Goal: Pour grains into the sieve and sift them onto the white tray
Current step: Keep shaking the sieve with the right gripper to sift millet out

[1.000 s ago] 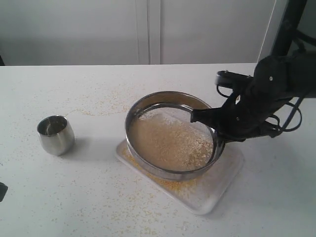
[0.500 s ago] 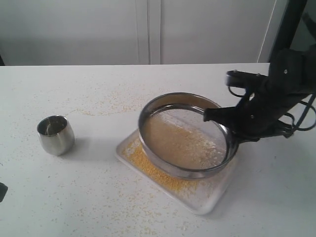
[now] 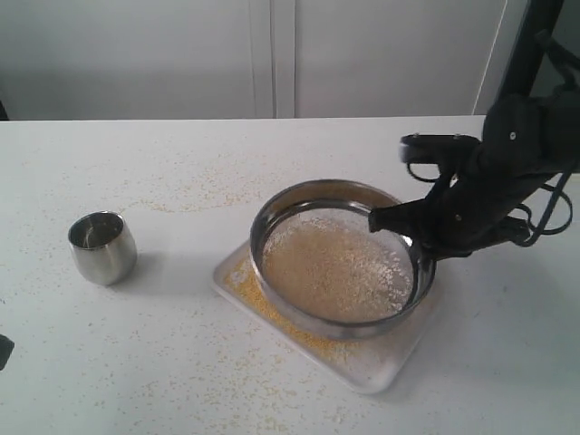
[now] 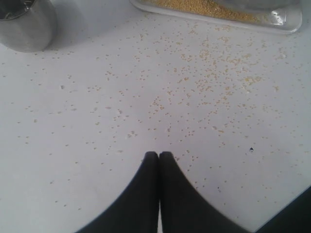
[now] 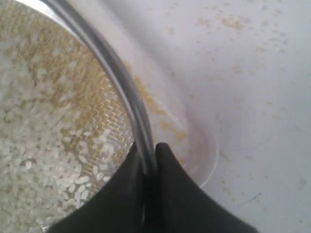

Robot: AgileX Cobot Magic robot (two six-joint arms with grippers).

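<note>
Right wrist view, right tool (image 5: 149, 150) clamped on sieve (image 5: 114, 77) rim, left tool (image 4: 159, 155) closed, empty

Right pincer (image 5: 148, 151) pinches the sieve (image 5: 103, 63) rim, arm reaching from the right; left pincer (image 4: 158, 156) fingers pressed together

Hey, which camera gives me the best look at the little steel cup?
The exterior view: the steel cup shows whole there, standing upright, left of the white tray and well apart from it. The left wrist view catches only part of the cup's side at the picture's edge. The right wrist view does not show it.
</note>
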